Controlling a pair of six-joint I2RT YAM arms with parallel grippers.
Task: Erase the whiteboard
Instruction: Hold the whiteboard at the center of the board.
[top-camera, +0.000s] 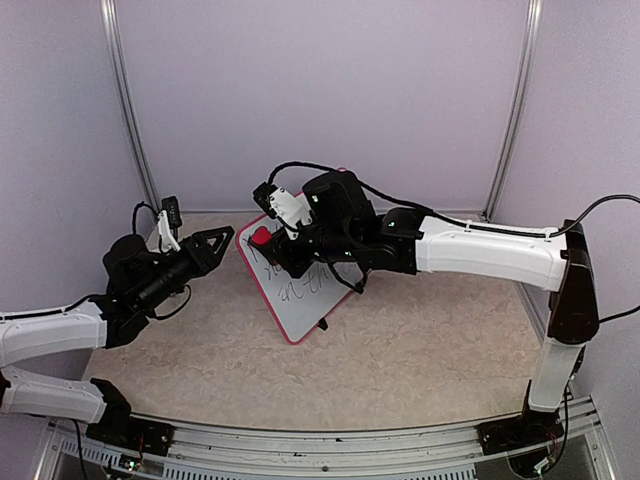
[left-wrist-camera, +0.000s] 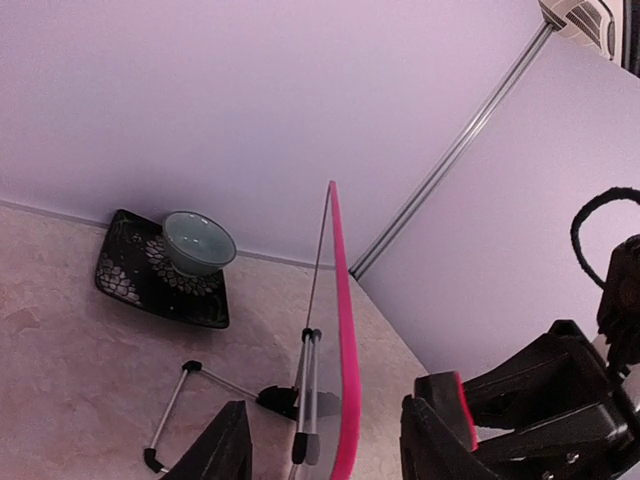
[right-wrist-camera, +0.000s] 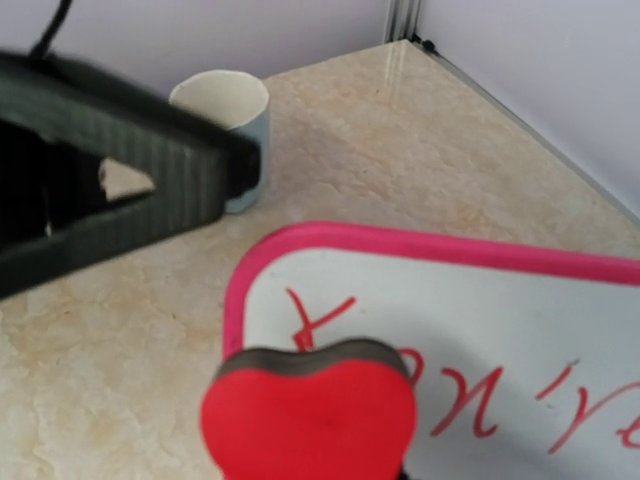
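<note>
1. Black two-finger left gripper (top-camera: 224, 240) is hovering with its jaws standing apart, both short of the left edge of the large white whiteboard (top-camera: 305, 312) with a rounded pink-red frame, gripping nothing.
2. Red heart-shaped eraser (top-camera: 261, 238) with a dark backing is held in the air in front of the whiteboard's upper left corner, beside the start of the red handwriting.
3. The whiteboard is standing tilted on the beige marbled table (top-camera: 420, 350), between the two arms.
4. The right gripper (top-camera: 270, 248) is clamping the eraser from the right.

One whiteboard (top-camera: 296, 310), one red heart-shaped eraser (right-wrist-camera: 308, 415), one pale bowl (left-wrist-camera: 198, 240), one dark tray (left-wrist-camera: 124, 268).
</note>
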